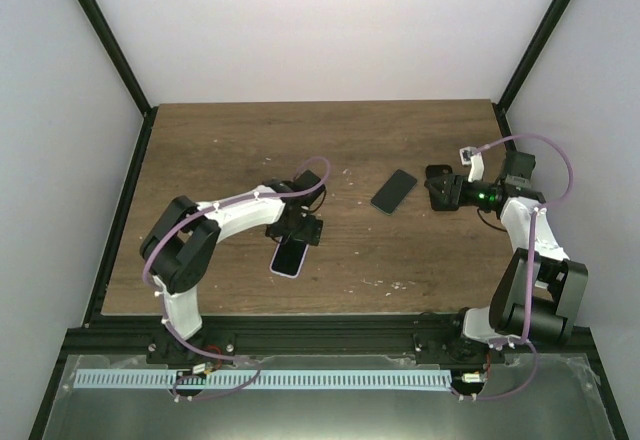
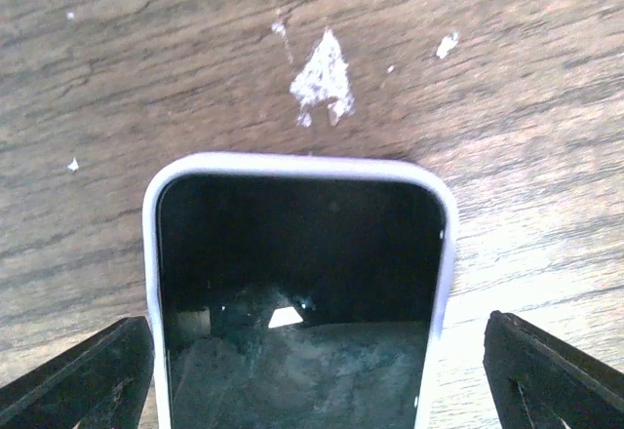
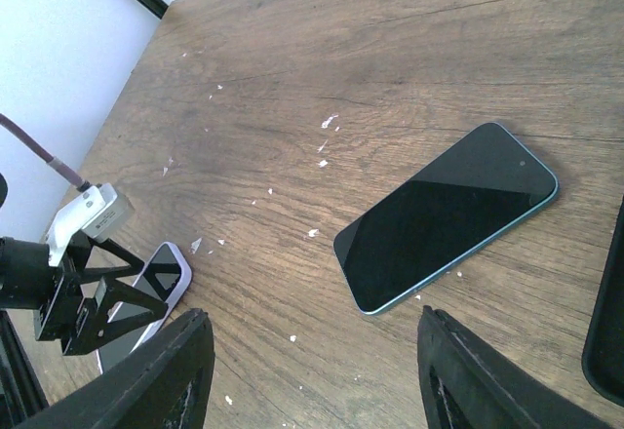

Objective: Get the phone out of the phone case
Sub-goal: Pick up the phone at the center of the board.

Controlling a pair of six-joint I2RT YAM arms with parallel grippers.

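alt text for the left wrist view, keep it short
Black phone in a pale lilac case lies screen-up on a scuffed wooden table, with the left gripper open, its jaws flanking the phone at the frame's bottom corners.

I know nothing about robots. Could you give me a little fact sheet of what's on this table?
Cased phone: black phone in its pale lilac case, flat on the wooden table
Other phone: black screen, flat, farther right
Left claw: open, straddling the cased phone's end
Right claw: open, empty, beside the other phone
Progress: phone not yet out
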